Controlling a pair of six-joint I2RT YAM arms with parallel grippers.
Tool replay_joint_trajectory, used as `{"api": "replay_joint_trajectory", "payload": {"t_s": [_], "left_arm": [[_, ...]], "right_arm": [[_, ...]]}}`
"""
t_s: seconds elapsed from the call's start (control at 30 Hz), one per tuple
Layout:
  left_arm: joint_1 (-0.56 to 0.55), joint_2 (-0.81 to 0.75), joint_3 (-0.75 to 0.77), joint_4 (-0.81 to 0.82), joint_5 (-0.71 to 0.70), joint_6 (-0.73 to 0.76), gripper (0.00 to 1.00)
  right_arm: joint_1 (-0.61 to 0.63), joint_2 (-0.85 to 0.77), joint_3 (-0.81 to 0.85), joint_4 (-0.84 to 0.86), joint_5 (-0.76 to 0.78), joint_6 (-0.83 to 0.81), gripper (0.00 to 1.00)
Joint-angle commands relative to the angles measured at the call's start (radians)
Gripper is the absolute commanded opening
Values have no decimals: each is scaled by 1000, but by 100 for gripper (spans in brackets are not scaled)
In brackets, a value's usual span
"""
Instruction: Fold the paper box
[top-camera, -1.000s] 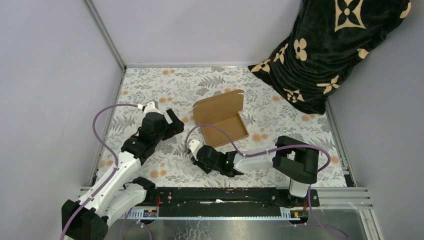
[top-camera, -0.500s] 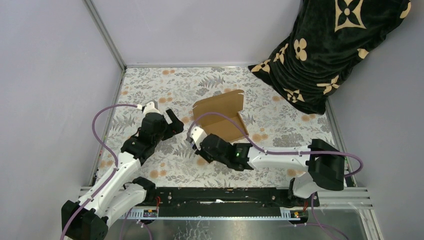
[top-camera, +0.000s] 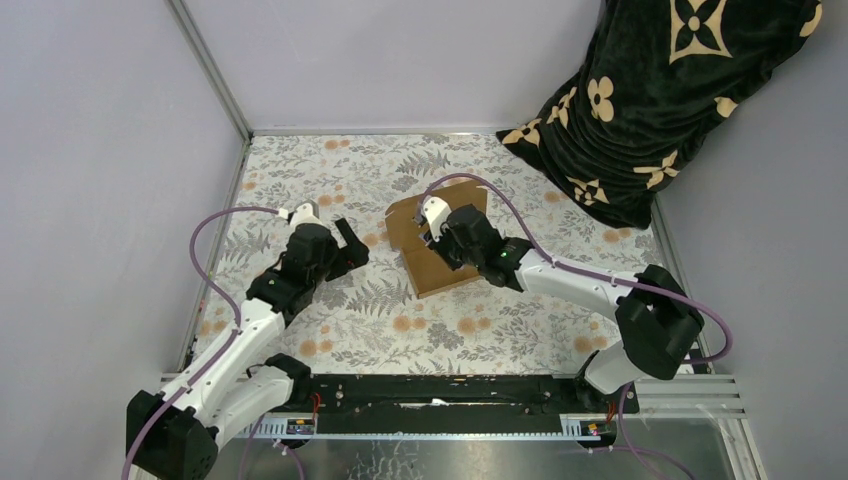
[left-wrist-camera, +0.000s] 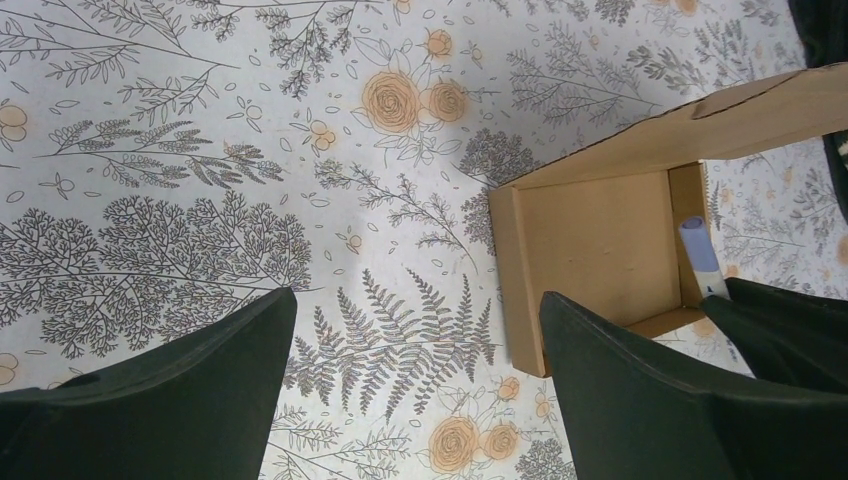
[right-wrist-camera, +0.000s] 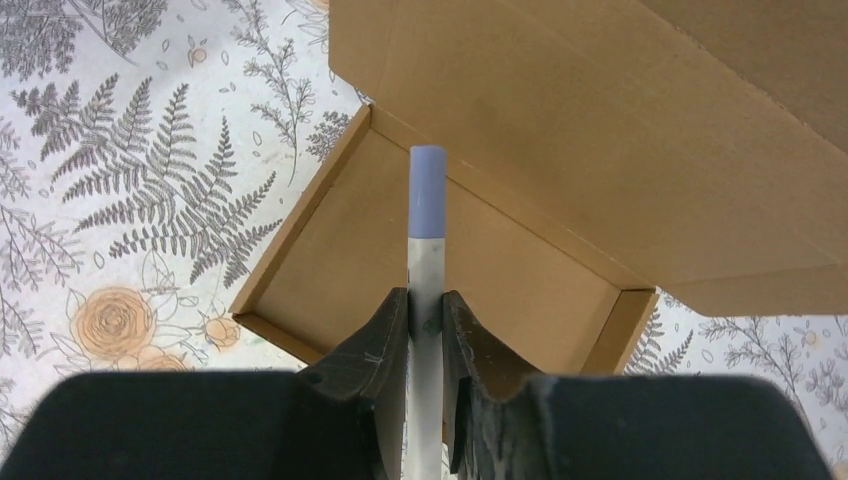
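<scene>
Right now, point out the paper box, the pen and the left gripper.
paper box (left-wrist-camera: 600, 240): left wrist view, on the tray floor.
pen (right-wrist-camera: 427, 255): right wrist view, white barrel below the blue cap.
left gripper (left-wrist-camera: 418, 298): left wrist view, midway between its open fingertips.

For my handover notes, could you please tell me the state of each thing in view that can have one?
Brown cardboard paper box: open, lid flap raised.
White pen-like stick with pale blue tip: gripped, tip over the box tray.
Right gripper: shut on the stick.
Left gripper: open, empty, beside the box.
Black cushion with cream flowers: propped in the far right corner.
</scene>
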Motion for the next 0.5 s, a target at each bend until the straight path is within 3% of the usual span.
{"api": "replay_joint_trajectory", "payload": {"t_s": [0.0, 0.03, 0.13, 0.23, 0.4, 0.47], "left_arm": [[4, 32, 16, 58, -11, 14, 98], [4, 40, 16, 64, -11, 15, 98], [4, 56, 13, 78, -13, 16, 98], [3, 66, 5, 89, -17, 15, 98], [4, 85, -4, 105, -21, 13, 98], [4, 92, -2, 107, -25, 14, 98]], "right_arm": [[-32, 24, 55, -2, -132, -101, 6], [-37, 32, 58, -7, -144, -114, 0], [-54, 65, 72, -36, -206, -149, 0], [-74, 92, 84, -91, -288, -196, 4], [-96, 129, 74, -54, -300, -226, 8], [-98, 146, 76, -22, -301, -238, 15]]}}
